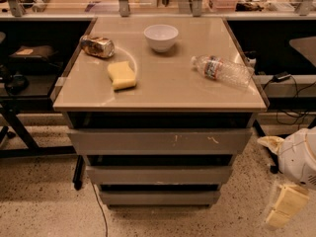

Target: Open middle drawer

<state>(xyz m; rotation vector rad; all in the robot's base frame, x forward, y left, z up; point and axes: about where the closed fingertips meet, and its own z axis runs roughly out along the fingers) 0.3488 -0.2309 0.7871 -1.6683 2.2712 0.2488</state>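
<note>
Camera view | middle drawer (159,175) at 6 o'clock below counter (173,80), front closed | rigid, probably light-sliding, handleless: hook its top edge | hand (284,205) at 4 o'clock, clear of drawer, apparently empty, fully open

Lab, cabled workbenches (39,15), tool (285,205) low right

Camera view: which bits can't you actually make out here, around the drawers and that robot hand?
- Inside of the middle drawer: hidden in the camera view behind its own front and the overhanging top drawer.
- The gripper, low at the right beside the cabinet: its arm is cut off by the right edge.
- Label on the bottle: print too small to read.
- Brand on the can: too small to read.
</note>
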